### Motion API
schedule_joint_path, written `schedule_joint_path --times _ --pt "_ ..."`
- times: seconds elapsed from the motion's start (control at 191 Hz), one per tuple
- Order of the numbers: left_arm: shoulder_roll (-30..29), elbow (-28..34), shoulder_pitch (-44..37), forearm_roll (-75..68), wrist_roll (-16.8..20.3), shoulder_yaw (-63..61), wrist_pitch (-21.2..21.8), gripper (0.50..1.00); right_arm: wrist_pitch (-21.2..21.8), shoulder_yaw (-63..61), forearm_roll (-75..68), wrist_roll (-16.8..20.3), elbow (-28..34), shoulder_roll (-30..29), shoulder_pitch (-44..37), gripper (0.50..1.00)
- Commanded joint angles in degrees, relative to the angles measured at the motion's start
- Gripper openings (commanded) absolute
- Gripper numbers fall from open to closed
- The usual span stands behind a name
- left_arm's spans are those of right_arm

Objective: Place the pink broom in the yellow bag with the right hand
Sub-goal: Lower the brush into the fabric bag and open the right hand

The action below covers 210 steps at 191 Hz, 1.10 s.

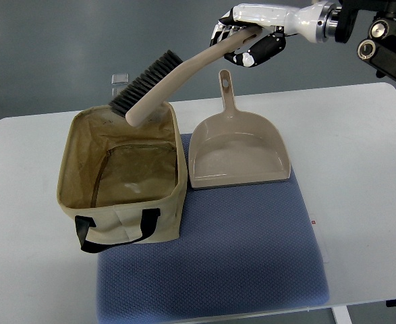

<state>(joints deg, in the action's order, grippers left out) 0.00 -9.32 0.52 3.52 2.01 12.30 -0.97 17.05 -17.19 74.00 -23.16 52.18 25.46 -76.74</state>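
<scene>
My right hand (248,42) is clenched round the far end of the broom (177,74) handle, up at the far right, above the bench (359,169). The broom looks light and stiff, a hard plastic I judge a little slippery, so the handle is the sound place to hold. From my hand it slants down and left, its bristle head hanging over the bag's (127,226) far rim, not yet inside.
</scene>
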Motion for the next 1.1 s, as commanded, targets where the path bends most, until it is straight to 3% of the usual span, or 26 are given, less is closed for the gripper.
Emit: schedule_joint_path --times 0.0,0.403,0.607,0.696,0.728,0.764,0.801,1.005,1.094 --pt "0.0 0.0 0.0 0.0 0.0 -0.1 0.0 1.0 -1.1 0.5 0.2 0.4 -1.6 -3.0 -0.1 0.5" --pt "0.0 0.0 -0.1 0.0 0.0 0.0 0.0 1.0 -6.0 3.6 8.4 1.7 -5.6 -14.6 3.1 0.5" --pt "0.0 0.0 -0.2 0.0 0.0 0.0 0.0 1.0 -9.2 3.7 11.9 1.9 -7.0 -17.0 6.9 0.5" --pt "0.0 0.0 -0.2 0.0 0.0 0.0 0.0 1.0 -9.8 3.6 12.2 1.9 -7.0 -17.5 7.8 0.572" --pt "0.0 0.0 -0.2 0.0 0.0 0.0 0.0 1.0 -10.2 3.5 12.2 1.8 -7.0 -17.5 8.1 0.635" --pt "0.0 0.0 -0.2 0.0 0.0 0.0 0.0 1.0 -10.8 3.5 12.1 1.8 -7.0 -17.5 8.2 0.772" --pt "0.0 0.0 -0.2 0.0 0.0 0.0 0.0 1.0 -11.2 3.4 12.0 1.7 -7.0 -17.5 8.3 0.829" --pt "0.0 0.0 -0.2 0.0 0.0 0.0 0.0 1.0 -11.5 2.8 11.3 1.5 -6.9 -17.2 8.5 0.891" --pt "0.0 0.0 -0.2 0.0 0.0 0.0 0.0 1.0 -11.5 2.6 11.3 1.4 -6.9 -16.9 8.5 0.895"
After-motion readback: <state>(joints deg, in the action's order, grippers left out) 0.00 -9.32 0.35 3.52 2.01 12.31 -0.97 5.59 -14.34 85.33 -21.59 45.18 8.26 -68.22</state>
